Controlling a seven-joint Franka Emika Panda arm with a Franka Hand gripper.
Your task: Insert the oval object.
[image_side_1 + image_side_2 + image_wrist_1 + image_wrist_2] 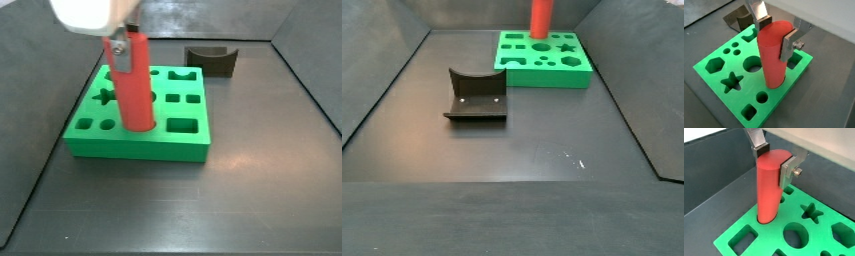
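Red-orange oval object (772,55) upright, clamped in gripper (774,31), above green block (724,65)

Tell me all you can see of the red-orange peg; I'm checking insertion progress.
The oval object is a long, smooth, matte red-orange peg with a flat top, plastic-looking. It stands about upright, its upper part clamped in the gripper, one silver finger flat on each side. Its lower end sits in a hole near one edge of the green block; depth can't be judged. Most of its length remains above the block, as a side view shows.
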